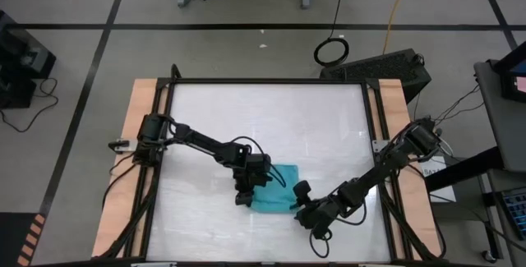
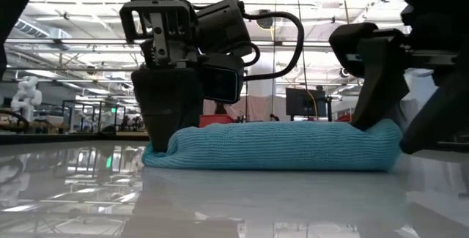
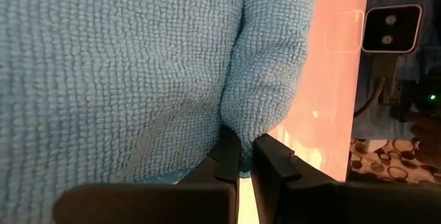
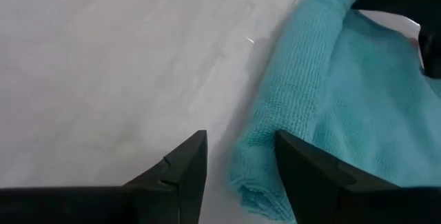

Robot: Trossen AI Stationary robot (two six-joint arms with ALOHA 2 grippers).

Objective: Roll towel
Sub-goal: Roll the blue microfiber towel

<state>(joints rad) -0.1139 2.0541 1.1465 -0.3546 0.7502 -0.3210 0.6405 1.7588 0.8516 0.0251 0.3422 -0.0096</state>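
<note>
The turquoise-blue towel (image 1: pixel 275 186) lies on the white table toward the near edge, and its near edge is turned up into a thick roll (image 2: pixel 278 146). My left gripper (image 1: pixel 245 196) stands at the roll's left end, pointing down, shut on the cloth (image 3: pixel 238 124). My right gripper (image 1: pixel 301 204) is open at the roll's right end (image 4: pixel 258 172). One finger (image 4: pixel 310 176) is by the cloth and the other (image 4: pixel 182 169) is over bare table. My left gripper pinches a thick fold of the towel's rolled edge (image 3: pixel 239 138) between its two fingers, at the roll's left end. The fingers come from above, pointing down. The roll lies on the table under them. I cannot tell whether my right gripper touches the towel.
Bare white tabletop (image 1: pixel 246 119) stretches beyond the towel toward the far edge and to both sides. Wooden side rails (image 1: pixel 136 135) and a black frame border the table. A cabled black box (image 1: pixel 386 66) sits past the far right corner.
</note>
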